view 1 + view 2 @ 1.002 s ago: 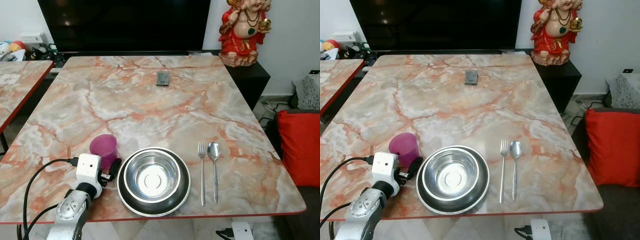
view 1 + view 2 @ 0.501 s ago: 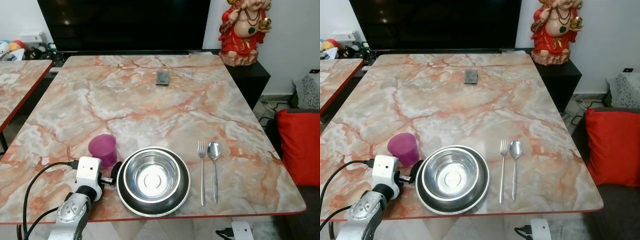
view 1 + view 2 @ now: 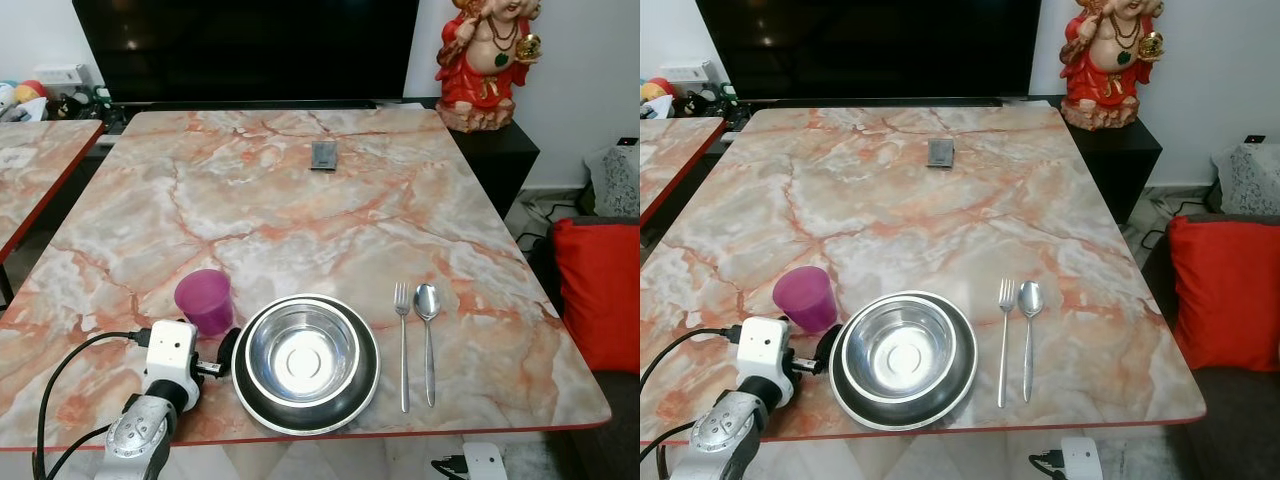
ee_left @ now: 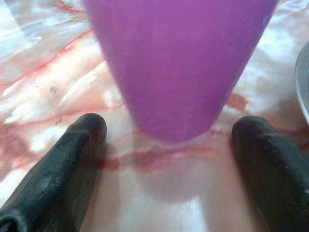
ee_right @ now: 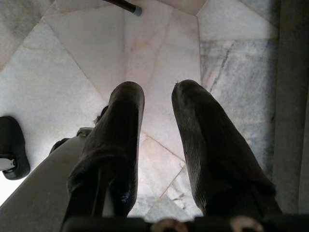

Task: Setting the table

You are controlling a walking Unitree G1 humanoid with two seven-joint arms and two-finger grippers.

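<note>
we see the purple cup upright on the marble table, just left of the steel bowl that sits in a dark plate. our left gripper rests low on the table just short of the cup, fingers spread wide, not touching it. right of the bowl lie a fork and spoon. our right gripper hangs over the floor, fingers slightly parted.

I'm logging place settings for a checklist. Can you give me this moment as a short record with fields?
surface: marble table
cup: purple cup, upright, left of the bowl
bowl: steel bowl inside a dark plate
cutlery: fork and spoon side by side, right of the plate
left tool: open, just short of the cup
right tool: hanging over the floor
</note>
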